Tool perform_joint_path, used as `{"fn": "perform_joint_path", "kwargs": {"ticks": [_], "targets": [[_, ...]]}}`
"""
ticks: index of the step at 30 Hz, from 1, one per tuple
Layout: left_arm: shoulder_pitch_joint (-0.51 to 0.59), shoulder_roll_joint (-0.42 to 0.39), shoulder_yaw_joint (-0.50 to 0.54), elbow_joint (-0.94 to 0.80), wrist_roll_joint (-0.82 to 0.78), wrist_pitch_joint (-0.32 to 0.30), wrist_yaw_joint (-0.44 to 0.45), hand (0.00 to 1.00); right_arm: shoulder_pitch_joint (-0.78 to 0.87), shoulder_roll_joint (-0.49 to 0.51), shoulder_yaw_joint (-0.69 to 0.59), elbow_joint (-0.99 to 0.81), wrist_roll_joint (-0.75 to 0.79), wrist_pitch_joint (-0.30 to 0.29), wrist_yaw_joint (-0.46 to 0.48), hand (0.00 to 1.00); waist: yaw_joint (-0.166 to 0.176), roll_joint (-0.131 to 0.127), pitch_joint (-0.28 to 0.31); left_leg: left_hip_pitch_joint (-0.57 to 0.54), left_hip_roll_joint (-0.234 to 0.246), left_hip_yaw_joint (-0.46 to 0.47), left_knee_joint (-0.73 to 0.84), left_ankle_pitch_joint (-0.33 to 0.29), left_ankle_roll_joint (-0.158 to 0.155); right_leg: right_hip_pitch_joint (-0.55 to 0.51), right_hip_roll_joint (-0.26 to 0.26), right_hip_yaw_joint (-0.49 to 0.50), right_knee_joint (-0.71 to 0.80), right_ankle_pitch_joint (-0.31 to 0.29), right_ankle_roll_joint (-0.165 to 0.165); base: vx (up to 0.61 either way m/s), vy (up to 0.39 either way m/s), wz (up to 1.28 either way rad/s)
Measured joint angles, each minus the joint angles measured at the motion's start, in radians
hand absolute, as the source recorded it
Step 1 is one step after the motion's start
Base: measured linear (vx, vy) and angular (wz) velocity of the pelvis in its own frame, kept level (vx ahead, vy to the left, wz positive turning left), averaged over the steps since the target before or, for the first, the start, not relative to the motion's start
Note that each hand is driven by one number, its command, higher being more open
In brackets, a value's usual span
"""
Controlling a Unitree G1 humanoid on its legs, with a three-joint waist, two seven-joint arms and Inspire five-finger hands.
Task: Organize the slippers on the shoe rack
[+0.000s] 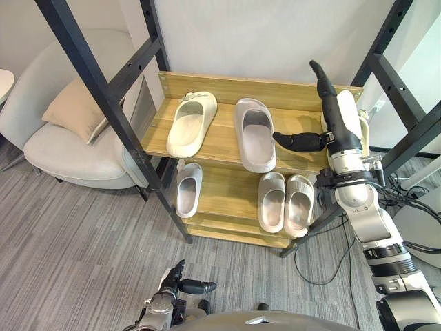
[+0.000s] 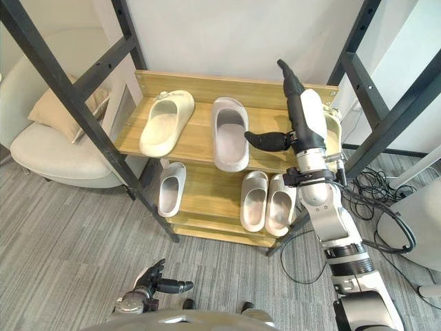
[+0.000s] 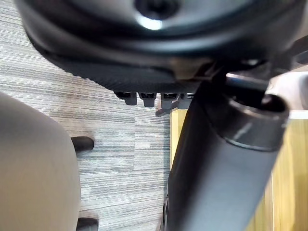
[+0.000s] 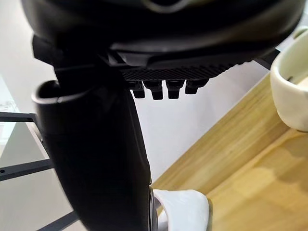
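Carpet [image 1: 69,262] nearest, grey, low ribbed pile. Left hand [image 1: 185,281] hangs low over it, fingers relaxed and apart, holding nothing, every slipper well beyond them. Shoe rack [image 1: 165,76] next: black metal frame, two pale wood shelves with plain grain. Lower shelf [image 1: 227,196], under the right hand's fingers, carries a light grey pair [image 1: 271,200], side by side, touching, toes to the back. That pair reads as done. A small pale slipper [image 1: 188,189] sits alone, well off to the thumb side of the pair, with no mate beside it. On the upper shelf [image 1: 224,148] the grey slipper [image 1: 253,133] has its heel at the front edge. Right hand [image 1: 339,110] is beside it, fingers straight and pointing up toward the rack's back, thumb spread wide with its tip at the slipper's side wall; contact uncertain, nothing held. Past the thumb, across a gap of bare wood, the cream slipper [image 1: 191,123] lies slightly skewed. These two differ in colour, so matching and squaring look left to do. All the slippers have thick soles, one broad strap and rounded toes, smooth and matte, probably moulded foam.
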Motion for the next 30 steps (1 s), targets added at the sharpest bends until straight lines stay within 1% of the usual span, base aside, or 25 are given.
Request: {"fn": "perform_joint_path", "kwargs": {"ticks": [8, 17, 22, 23, 28, 30], "targets": [[0.0, 0.001, 0.0, 0.0, -0.009, 0.0, 0.0, 1.0, -0.055, 0.0, 0.004, 0.089, 0.033, 0.01, 0.0, 1.0, 0.001, -0.001, 0.001, -0.009, -0.003, -0.014, 0.0, 0.003, 0.001, 0.0, -0.001, -0.015, -0.005, 0.001, 0.0, 0.01, -0.001, 0.05], [0.0, 0.01, 0.0, -0.006, -0.028, 0.001, 0.0, 1.0, -0.139, 0.003, 0.04, 0.177, 0.061, 0.017, 0.0, 1.0, 0.007, -0.013, 0.008, -0.009, -0.004, -0.021, -0.028, 0.023, 0.002, -0.01, -0.001, -0.022, -0.005, 0.002, 0.001, -0.01, 0.001, 0.02], [0.0, 0.012, -0.001, -0.014, -0.037, 0.0, -0.002, 1.0, -0.196, 0.002, 0.061, 0.24, 0.083, 0.017, 0.007, 1.0, 0.014, -0.02, 0.012, -0.014, -0.005, -0.022, -0.028, 0.023, 0.003, -0.013, -0.002, -0.023, -0.007, 0.002, 0.001, 0.0, 0.0, 0.0], [0.0, 0.013, -0.001, -0.016, -0.042, 0.0, -0.003, 1.0, -0.209, 0.002, 0.072, 0.255, 0.099, 0.017, 0.01, 0.0, 0.017, -0.023, 0.014, -0.015, -0.005, -0.023, -0.028, 0.023, 0.003, -0.013, -0.002, -0.024, -0.008, 0.002, 0.001, 0.0, 0.0, 0.0], [0.0, 0.017, -0.001, -0.017, -0.05, -0.007, -0.006, 1.0, -0.259, 0.002, 0.091, 0.308, 0.102, 0.016, 0.014, 0.0, 0.024, -0.027, 0.017, -0.016, -0.006, -0.024, -0.028, 0.023, 0.003, -0.012, -0.003, -0.026, -0.009, 0.002, 0.001, 0.0, 0.0, 0.0], [0.0, 0.018, -0.001, -0.017, -0.056, -0.008, -0.007, 1.0, -0.304, -0.002, 0.132, 0.352, 0.103, 0.016, 0.024, 0.0, 0.024, -0.03, 0.019, -0.015, -0.005, -0.024, -0.028, 0.024, 0.003, -0.012, -0.003, -0.026, -0.009, 0.003, 0.001, 0.0, 0.0, 0.0]]}}
